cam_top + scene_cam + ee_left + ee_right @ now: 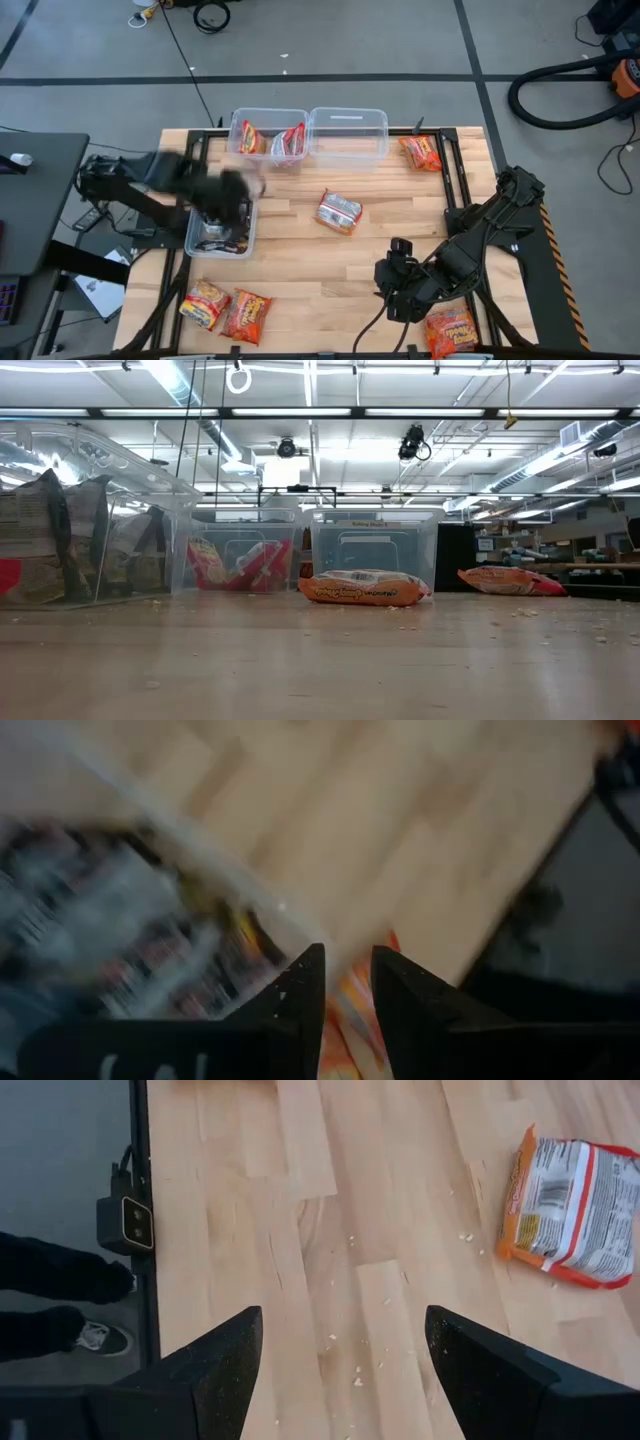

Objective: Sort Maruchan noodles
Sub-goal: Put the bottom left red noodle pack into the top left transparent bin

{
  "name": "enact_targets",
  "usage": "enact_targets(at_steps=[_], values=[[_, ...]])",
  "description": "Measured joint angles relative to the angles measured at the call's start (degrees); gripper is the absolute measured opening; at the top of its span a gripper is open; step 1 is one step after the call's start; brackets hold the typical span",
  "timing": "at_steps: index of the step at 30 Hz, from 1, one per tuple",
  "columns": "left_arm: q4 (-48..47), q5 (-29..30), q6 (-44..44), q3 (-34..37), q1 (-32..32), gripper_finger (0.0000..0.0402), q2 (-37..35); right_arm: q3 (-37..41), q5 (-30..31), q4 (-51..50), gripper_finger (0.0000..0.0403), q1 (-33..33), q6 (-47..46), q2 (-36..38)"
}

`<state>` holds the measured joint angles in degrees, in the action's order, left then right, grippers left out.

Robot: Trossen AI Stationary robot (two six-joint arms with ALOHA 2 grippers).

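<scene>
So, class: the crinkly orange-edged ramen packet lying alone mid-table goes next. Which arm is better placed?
Probably the right. Its open, empty end effector faces the orange-edged ramen packet across bare wood. The left end effector hangs over the clear plastic bin holding silver-black packets.

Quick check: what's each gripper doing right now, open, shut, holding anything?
Left gripper: over the left bin, fingers slightly apart, nothing seen between them.
Right gripper: wide open, empty, above bare table.

Overhead view straight down on table (pixel 330 270), low view level across it, 2 close wrist views.
</scene>
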<state>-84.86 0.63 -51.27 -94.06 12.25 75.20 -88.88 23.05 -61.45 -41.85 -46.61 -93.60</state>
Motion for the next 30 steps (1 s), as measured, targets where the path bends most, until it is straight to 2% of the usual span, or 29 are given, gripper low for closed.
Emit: enact_targets(at_steps=[5,9,13,18,23,30], values=[[-0.26,1.08,-17.84,0.00,18.22,0.0109,2.82,0.00,0.31,0.04,0.0284,0.26,0.74,0.00],[-0.26,2.18,-38.18,0.00,27.75,0.0144,7.36,0.00,1.05,0.07,0.0284,0.46,0.81,0.00],[1.47,0.35,-53.59,0.01,35.17,0.0175,12.55,0.00,2.73,0.09,0.0284,0.52,2.69,0.00],[4.58,-4.71,-67.58,0.04,40.79,0.0189,18.94,0.00,2.86,0.31,0.0284,1.48,4.80,0.00],[6.75,-3.47,-81.50,0.07,43.62,0.0190,24.95,0.00,2.86,2.91,0.0284,2.55,8.38,0.02],[11.95,-1.62,-84.35,0.07,43.44,0.0190,33.25,0.00,2.86,4.81,0.0284,3.54,14.07,0.02]])
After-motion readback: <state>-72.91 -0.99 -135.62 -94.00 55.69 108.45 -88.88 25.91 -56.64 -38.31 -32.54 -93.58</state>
